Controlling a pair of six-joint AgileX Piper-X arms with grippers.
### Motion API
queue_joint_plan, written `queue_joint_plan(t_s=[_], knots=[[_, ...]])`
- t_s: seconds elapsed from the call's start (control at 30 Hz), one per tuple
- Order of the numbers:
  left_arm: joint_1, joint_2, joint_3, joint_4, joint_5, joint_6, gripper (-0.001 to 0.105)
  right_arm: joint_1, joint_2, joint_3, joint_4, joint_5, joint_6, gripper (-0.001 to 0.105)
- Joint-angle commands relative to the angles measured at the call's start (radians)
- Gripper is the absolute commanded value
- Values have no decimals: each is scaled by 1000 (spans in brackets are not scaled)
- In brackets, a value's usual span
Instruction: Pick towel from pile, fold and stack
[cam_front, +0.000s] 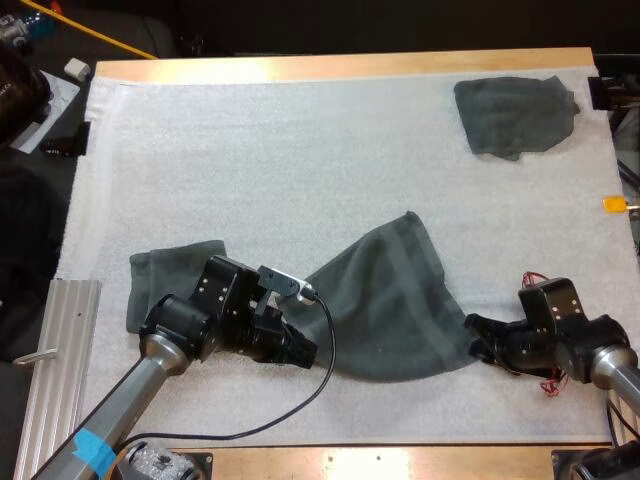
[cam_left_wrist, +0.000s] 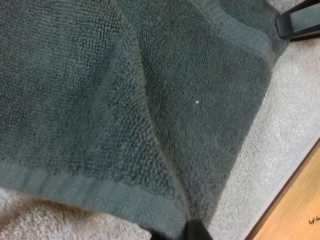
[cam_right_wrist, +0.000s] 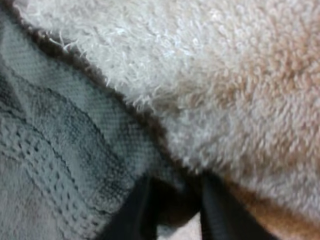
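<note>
Where a white, fuzzy-surfaced mat (cam_front: 300, 150) covers the pale wooden tabletop (cam_front: 350, 65), three cloths lie on it. Nearest the arms, a large dark grey-green terry towel (cam_front: 390, 300) is spread between the two pincers. It is roughly triangular, with one corner pointing toward the far side and its broad near edge sagging in a curve.

The left pincer (cam_front: 305, 352) is clamped on this towel's left corner. In the left wrist view its black fingertips (cam_left_wrist: 197, 231) pinch the flat woven hem, and ridges of looped pile fan out from that spot.

The right pincer (cam_front: 474, 338) sits at the opposite corner, toward the mat's near right. In the right wrist view its two black fingers (cam_right_wrist: 142, 215) grip the towel's hemmed edge, which runs down between them, with the fluffy mat just beside.

A smaller crumpled dark grey-green towel (cam_front: 515, 115) lies bunched at the mat's far right corner, well apart from the others. A third dark grey-green towel (cam_front: 160, 275), folded flat, rests near the mat's left edge, partly under the left arm. A ribbed silver metal rail (cam_front: 60, 360) lies beside the mat's near left corner.
</note>
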Motion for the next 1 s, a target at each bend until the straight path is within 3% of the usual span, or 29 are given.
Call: queue_joint_plan(t_s=[0.0,0.13,0.47,0.83,0.97], knots=[[-2,4,-4,9,18,0,0,0,5,-3,-8,-20,-7,10],[-4,7,-3,-1,-2,-2,0,-2,6,0,-2,-16,-19,0],[-4,-4,-4,28,-6,17,0,-2,-51,3,26,-14,-56,0],[-99,-169,-17,155,-7,13,0,3,-351,-5,257,-27,-55,0],[-128,-162,-7,130,-1,6,0,9,-354,-1,276,-16,-71,1]])
